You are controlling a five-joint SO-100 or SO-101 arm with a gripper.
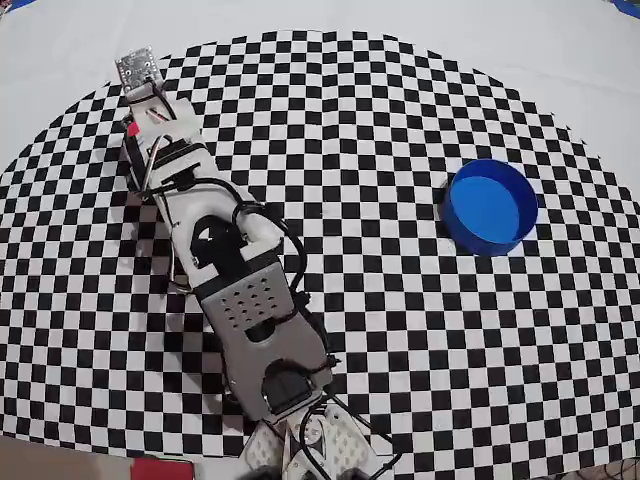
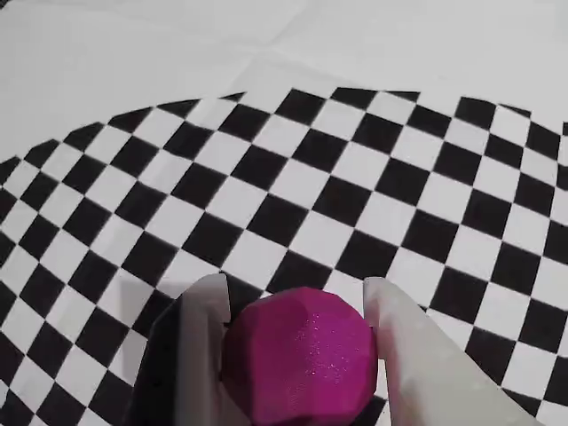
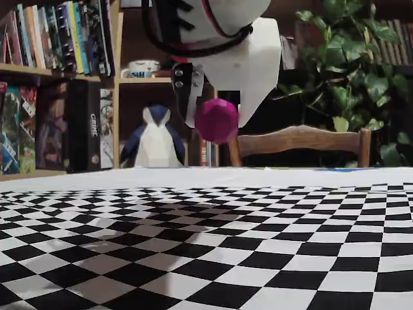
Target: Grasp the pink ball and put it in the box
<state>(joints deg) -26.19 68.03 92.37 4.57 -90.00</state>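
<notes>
The pink ball [image 2: 302, 359] sits between my gripper's [image 2: 293, 287] two white fingers, which press on both of its sides. In the fixed view the ball [image 3: 216, 119] hangs in the gripper [image 3: 217, 113] well above the checkered table. In the overhead view the gripper [image 1: 138, 70] reaches to the far left edge of the checkered cloth, and the ball is hidden under it. The round blue box [image 1: 470, 232] stands empty at the right of the cloth, far from the gripper.
The arm's body [image 1: 240, 290] stretches from the bottom middle to the upper left in the overhead view. The checkered cloth [image 1: 380, 330] lies on a white table. A bookshelf, a penguin figure [image 3: 155, 139] and a wooden chair [image 3: 297, 141] stand behind the table.
</notes>
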